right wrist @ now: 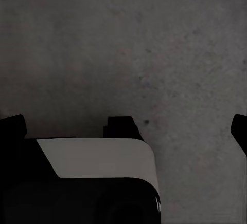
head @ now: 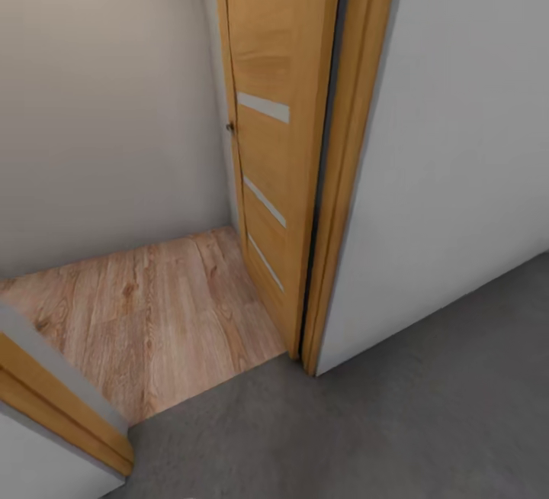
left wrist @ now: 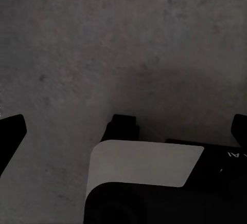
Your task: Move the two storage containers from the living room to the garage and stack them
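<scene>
Closest in, hanging above the grey concrete floor (left wrist: pixel 103 54) of the garage: left gripper (left wrist: pixel 126 130) with fingers spread wide and nothing between them, right gripper (right wrist: pixel 126 126) likewise spread and empty, both pointed down at bare concrete. A little ahead, facing a doorway: edge of one jamb (head: pixel 53 400) low on the left, wooden door frame (head: pixel 343 178) and white wall (head: pixel 457 140) on the right. Just past the threshold, light wood-plank floor (head: pixel 152 308) butting against the concrete along a slanted line. Further in, a wooden door (head: pixel 267 140) with pale slats, swung open and lying close along the right side of the passage. Farthest, a plain pale wall (head: pixel 99 102) closing off the short stretch of planks. Cannot tell from here where the two storage containers lie, nor which way their long axes run, nor which arm is nearer; judged to be somewhere beyond this doorway, toward the living room. Likely next: straight through the gap, keeping left of the door leaf, arms tucked clear of both jambs.
</scene>
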`<state>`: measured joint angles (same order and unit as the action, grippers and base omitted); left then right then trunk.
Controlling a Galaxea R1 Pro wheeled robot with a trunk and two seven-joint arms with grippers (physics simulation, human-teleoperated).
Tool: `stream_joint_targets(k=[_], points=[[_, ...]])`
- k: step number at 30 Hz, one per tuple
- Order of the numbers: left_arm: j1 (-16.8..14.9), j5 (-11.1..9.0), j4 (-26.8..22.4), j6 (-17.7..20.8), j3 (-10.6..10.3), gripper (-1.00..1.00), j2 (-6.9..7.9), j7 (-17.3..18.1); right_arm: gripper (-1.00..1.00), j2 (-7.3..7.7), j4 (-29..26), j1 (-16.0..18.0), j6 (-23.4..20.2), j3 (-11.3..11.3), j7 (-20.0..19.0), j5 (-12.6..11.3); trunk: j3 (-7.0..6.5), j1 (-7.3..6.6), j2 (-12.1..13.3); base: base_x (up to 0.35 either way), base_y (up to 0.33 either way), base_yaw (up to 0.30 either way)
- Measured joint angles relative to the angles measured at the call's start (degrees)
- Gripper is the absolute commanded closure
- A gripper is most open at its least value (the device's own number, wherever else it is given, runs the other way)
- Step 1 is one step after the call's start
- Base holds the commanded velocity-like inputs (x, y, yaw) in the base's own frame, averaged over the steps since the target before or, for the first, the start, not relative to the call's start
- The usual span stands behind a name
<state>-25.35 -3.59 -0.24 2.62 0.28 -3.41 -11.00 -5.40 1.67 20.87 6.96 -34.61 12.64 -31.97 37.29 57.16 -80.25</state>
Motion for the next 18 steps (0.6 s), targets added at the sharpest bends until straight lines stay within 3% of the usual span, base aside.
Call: stream_joint_targets(k=[18], points=[[0.0,0.0,0.0,0.0,0.0,-1.00,-0.01,0.0,-1.00,0.00,0.0,0.0,0.2,0.0,0.0,0.0,0.00,0.00,0.0,0.323,0.000,0.267]])
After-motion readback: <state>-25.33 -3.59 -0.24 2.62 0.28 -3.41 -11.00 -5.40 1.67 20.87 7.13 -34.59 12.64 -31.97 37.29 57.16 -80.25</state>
